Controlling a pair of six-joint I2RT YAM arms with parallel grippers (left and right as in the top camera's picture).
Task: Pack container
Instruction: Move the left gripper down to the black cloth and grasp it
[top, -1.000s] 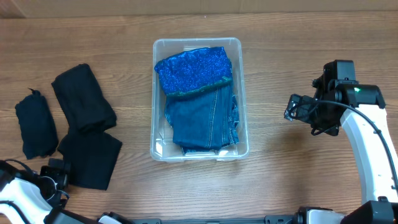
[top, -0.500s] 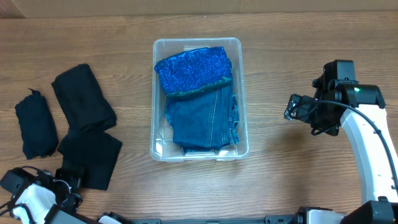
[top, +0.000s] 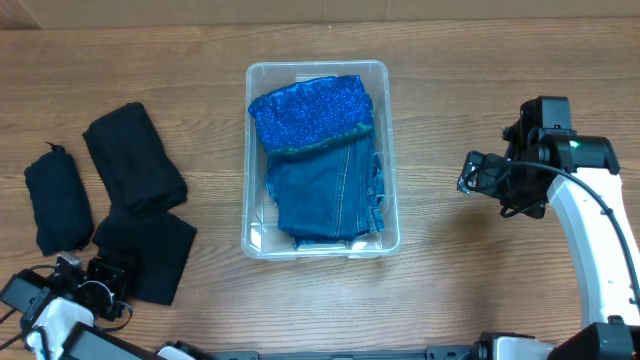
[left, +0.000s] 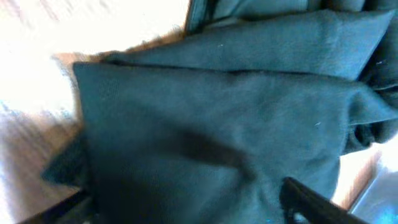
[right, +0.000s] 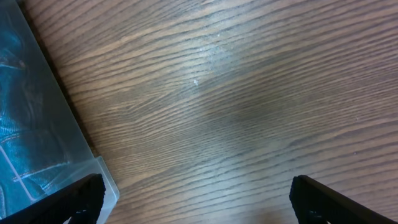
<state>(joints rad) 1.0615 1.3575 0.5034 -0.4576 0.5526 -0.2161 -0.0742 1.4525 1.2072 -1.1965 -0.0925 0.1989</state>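
The clear plastic container (top: 383, 90) stands mid-table and holds folded blue jeans (top: 325, 195) with a shiny blue cloth (top: 310, 115) on top. Three black folded garments lie at the left: a small one (top: 57, 200), a larger one (top: 133, 155), and a flat one (top: 145, 252). My left gripper (top: 100, 283) is open at the front-left edge of the flat black garment (left: 205, 124), its fingers spread either side of the cloth. My right gripper (top: 470, 172) is open and empty over bare wood, right of the container's corner (right: 102, 177).
The wooden table (top: 470, 70) runs under everything. The right arm's white link (top: 590, 250) stretches along the right side. The black garments lie close together at the left.
My left gripper has moved from the front-left corner toward the flat black garment and now sits at its edge. The right arm has not moved.
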